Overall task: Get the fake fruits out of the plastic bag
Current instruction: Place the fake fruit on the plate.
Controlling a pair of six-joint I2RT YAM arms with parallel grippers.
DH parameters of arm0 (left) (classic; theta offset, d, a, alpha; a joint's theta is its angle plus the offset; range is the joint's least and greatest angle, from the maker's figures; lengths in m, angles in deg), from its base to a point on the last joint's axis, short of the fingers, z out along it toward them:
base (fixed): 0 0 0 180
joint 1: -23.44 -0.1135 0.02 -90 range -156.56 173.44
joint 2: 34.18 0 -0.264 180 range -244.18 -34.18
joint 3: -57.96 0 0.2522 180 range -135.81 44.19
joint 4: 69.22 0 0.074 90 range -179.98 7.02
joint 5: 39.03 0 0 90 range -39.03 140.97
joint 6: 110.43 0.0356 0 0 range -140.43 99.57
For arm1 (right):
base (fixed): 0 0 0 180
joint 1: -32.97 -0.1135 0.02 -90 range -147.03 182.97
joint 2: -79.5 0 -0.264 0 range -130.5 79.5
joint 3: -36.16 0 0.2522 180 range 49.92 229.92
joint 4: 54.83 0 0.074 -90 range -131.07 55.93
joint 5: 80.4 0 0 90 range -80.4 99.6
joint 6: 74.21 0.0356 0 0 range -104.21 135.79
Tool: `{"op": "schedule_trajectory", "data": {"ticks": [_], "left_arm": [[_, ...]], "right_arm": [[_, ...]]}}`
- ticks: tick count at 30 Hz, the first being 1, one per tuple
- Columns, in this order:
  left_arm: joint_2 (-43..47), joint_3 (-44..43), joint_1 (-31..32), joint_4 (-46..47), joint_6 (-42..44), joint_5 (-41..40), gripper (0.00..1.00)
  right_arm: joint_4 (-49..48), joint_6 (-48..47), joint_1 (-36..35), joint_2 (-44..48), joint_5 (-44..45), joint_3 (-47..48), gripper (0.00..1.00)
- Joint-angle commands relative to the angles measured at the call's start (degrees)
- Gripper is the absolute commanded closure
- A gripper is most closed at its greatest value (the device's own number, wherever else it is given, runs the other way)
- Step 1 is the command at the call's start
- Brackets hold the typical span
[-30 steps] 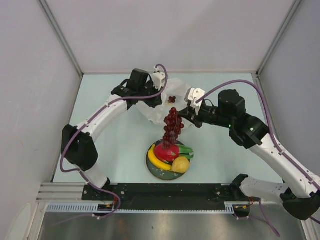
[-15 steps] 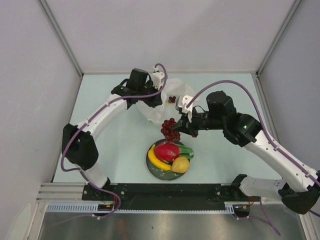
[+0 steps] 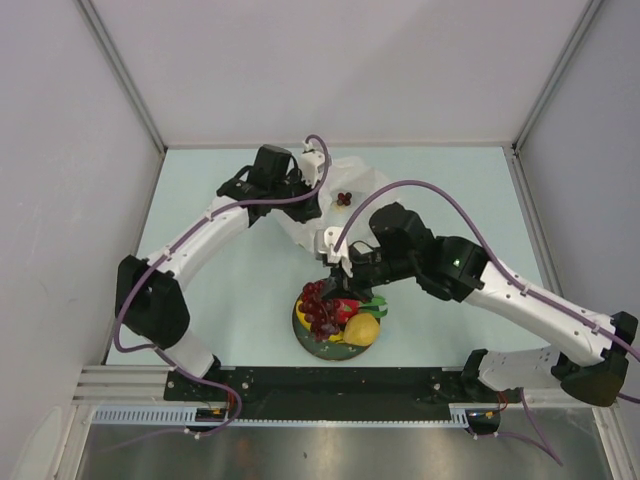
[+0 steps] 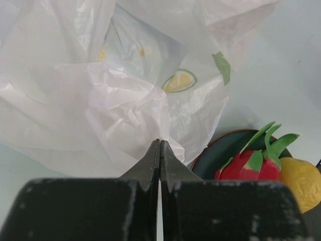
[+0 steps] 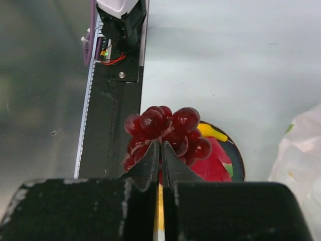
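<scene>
The plastic bag [image 3: 352, 180] lies crumpled at the back of the table, and my left gripper [image 3: 305, 192] is shut on a fold of it [image 4: 125, 100]. A few loose dark red grapes [image 3: 344, 198] rest on the bag. My right gripper [image 3: 337, 283] is shut on the stem of the dark red grape bunch [image 3: 319, 308], which hangs over the left side of the round dark plate [image 3: 322, 345]. On the plate lie the yellow banana [image 3: 307, 324], the red-pink dragon fruit [image 3: 352, 303] and the yellow lemon [image 3: 362, 330]. The right wrist view shows the bunch [image 5: 163, 128] at my fingertips.
The black rail of the arm bases [image 3: 320, 382] runs along the near edge just in front of the plate. Grey walls close in the table at the left, back and right.
My right arm has carried the grape bunch from beside the bag toward the near side and lowered it over the plate. The left gripper has stayed on the bag.
</scene>
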Motion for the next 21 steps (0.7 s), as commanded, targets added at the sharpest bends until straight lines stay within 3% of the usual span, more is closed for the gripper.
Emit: {"op": "schedule_trajectory", "data": {"ticks": [1,9,16,21], "left_arm": [[4.2,0.4,-0.5,2.8,0.7,2.1,1.00],[6.2,4.7,-0.5,5.8,-0.5,1.9,1.00],[6.9,6.1,-0.5,5.9,-0.7,2.8,1.00],[6.5,7.0,-0.5,6.4,-0.4,3.0,1.00]], "right_arm": [[-2.7,1.2,-1.7,-1.8,1.3,3.2,1.00],[-3.8,-3.1,-2.5,-4.5,4.6,1.2,1.00],[-4.7,-2.1,-2.9,-4.8,4.6,0.6,1.00],[-9.2,0.5,-1.4,-3.6,3.1,-5.1,1.00]]}}
